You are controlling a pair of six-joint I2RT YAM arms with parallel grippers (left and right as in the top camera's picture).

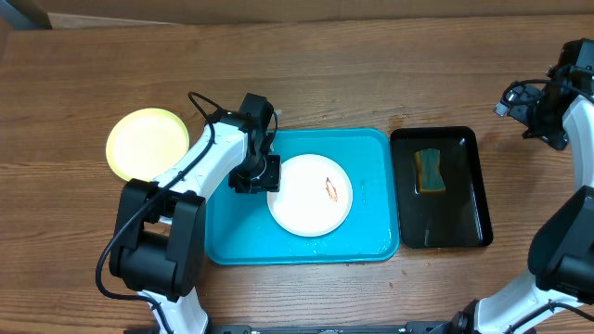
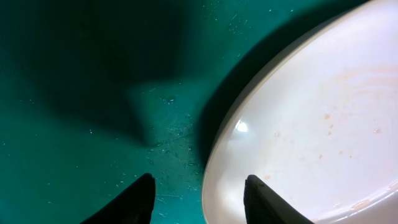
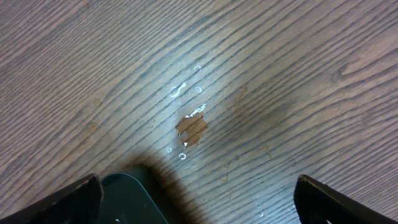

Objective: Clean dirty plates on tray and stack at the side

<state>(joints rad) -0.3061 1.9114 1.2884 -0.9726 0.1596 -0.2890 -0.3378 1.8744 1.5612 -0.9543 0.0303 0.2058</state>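
The brown wood-grain bench (image 1: 371,74) carries three things directly. A large turquoise-blue rectangular plastic tray (image 1: 371,148) with rounded corners sits near the middle. Just beside its right edge, across a thin gap, lies a smaller black rectangular tray (image 1: 464,223). A pale yellow round plate (image 1: 147,144) rests flat on the wood left of the blue tray. Near the black tray's corner, the wood has a small brown wet puddle (image 3: 193,129) ringed by a few droplets.

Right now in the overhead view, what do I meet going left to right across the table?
From the left: yellow plate → left gripper → white plate → black tray holding a sponge → right gripper. The turquoise tray spans several, so it is omitted.
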